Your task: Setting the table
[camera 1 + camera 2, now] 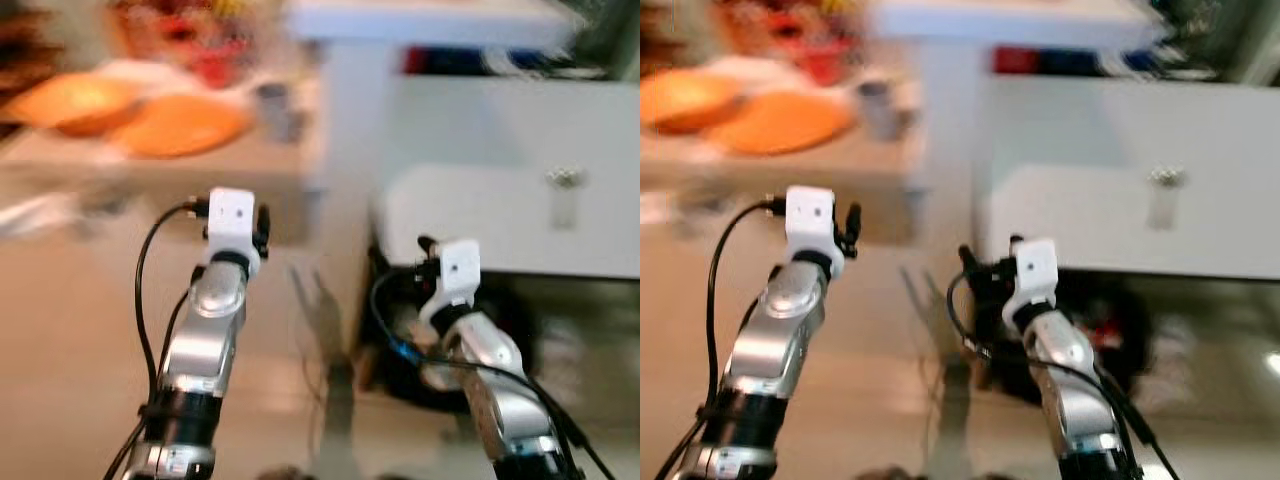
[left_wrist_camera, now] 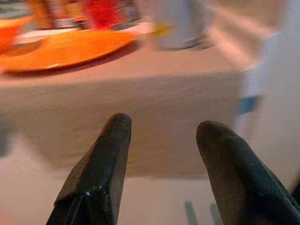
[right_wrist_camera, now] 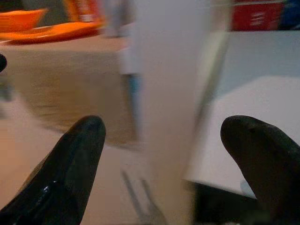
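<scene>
1. Left gripper (image 2: 161,136): jaws stood apart with nothing between them. The two black fingers (image 2: 101,173) pointed at the side of a table draped with a beige cloth, short of it and not touching.
2. Right gripper (image 3: 161,140): jaws stood wide apart and held nothing. Through the gap showed a tall white upright panel (image 3: 168,84), with the table's corner to one side and a white cabinet top (image 3: 243,117) to the other.
3. Head views were motion-blurred. Both silver arms were raised in front of the body, the left arm (image 1: 205,340) before the table and the right arm (image 1: 480,350) before the white cabinet (image 1: 500,220).
4. Task items were on the table, ahead and to the robot's left: a flat orange plate (image 2: 70,47) near the table's front edge, and an orange bowl (image 1: 75,100) beside it, further left. Whether the two touched could not be told.
5. A pale cup-like container (image 2: 176,23) stood on the table near its corner, just beside the plate. Blur prevented a firmer identification.
6. Red and mixed-colour packages (image 1: 190,40) sat behind the plate; details were unreadable.
7. Floor (image 1: 70,330) was pale and glossy.
</scene>
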Tool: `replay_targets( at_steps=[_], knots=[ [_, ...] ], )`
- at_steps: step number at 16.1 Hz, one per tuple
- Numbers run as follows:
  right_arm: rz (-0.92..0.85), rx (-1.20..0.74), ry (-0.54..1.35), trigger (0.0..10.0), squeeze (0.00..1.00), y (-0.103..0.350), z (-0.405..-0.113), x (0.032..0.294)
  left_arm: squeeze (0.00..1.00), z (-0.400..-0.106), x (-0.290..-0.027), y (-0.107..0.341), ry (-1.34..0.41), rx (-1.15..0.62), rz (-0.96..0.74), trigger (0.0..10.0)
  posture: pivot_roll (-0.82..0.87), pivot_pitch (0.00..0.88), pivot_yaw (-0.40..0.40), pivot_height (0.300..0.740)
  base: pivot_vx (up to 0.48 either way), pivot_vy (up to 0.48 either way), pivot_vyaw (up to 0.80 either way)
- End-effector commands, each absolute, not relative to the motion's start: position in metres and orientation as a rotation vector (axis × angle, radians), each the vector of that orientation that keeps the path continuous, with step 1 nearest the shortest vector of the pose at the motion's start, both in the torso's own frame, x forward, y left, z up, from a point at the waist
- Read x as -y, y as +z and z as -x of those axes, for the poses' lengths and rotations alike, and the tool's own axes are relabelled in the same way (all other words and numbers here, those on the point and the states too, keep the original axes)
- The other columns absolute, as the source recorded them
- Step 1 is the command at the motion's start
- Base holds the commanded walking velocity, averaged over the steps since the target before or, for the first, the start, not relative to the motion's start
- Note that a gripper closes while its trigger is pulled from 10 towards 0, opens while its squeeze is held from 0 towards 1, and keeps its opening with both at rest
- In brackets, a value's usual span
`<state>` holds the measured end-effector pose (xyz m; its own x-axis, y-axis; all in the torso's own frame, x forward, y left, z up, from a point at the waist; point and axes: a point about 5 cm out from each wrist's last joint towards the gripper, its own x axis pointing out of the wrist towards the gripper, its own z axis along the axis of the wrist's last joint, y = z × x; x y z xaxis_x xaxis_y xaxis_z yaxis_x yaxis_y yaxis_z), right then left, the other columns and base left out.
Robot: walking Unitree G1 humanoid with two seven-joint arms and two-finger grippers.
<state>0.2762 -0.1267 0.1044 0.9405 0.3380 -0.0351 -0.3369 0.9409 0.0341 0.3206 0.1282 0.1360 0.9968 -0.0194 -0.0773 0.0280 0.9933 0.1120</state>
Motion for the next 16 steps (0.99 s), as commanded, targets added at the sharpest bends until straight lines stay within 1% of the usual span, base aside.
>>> replay_targets(
  at_steps=[1,3,5,7,8,9,14,15,16],
  knots=[
    [-0.027,-0.031,0.344,10.0,0.0,0.106,-0.277,0.127,0.0,-0.322,-0.127,0.137,-0.022,-0.076,-0.124,10.0,0.02,0.016,0.008,0.74,0.0,0.465,0.77],
    [-0.028,-0.038,0.341,10.0,0.0,0.106,-0.277,0.127,0.0,-0.322,-0.127,0.137,-0.025,-0.073,-0.125,10.0,0.02,0.015,0.008,0.74,0.0,0.478,0.0],
    [-0.008,-0.027,0.289,10.0,0.0,0.106,-0.279,0.132,0.0,-0.323,-0.128,0.137,-0.019,-0.072,-0.133,10.0,0.02,0.011,0.008,0.74,0.0,0.0,0.0],
    [0.033,0.013,0.183,10.0,0.0,0.111,-0.282,0.142,0.0,-0.321,-0.133,0.132,-0.05,-0.094,-0.18,10.0,0.03,0.013,0.012,0.74,0.0,0.0,0.0],
    [0.039,0.019,0.154,10.0,0.0,0.112,-0.282,0.145,0.27,-0.32,-0.135,0.129,-0.071,-0.097,-0.203,10.0,0.03,0.014,0.012,0.74,0.0,0.0,0.0],
    [0.04,0.016,0.148,10.0,0.0,0.111,-0.282,0.146,1.0,-0.32,-0.135,0.128,-0.075,-0.097,-0.207,10.0,0.03,0.014,0.012,0.74,0.0,0.0,0.0],
    [0.033,0.004,0.117,10.0,0.0,0.106,-0.28,0.146,1.0,-0.32,-0.129,0.126,-0.122,-0.102,-0.19,10.0,0.02,0.0,0.021,0.74,0.0,0.0,0.0],
    [0.034,0.043,0.102,10.0,0.0,0.11,-0.279,0.148,0.0,-0.32,-0.129,0.129,-0.128,-0.08,-0.208,10.0,0.02,0.0,0.025,0.74,0.0,0.0,0.0],
    [0.028,0.082,0.076,10.0,0.0,0.115,-0.277,0.151,0.0,-0.319,-0.132,0.134,-0.129,-0.043,-0.211,10.0,0.01,0.0,0.031,0.74,0.0,0.0,0.0]
  ],
)
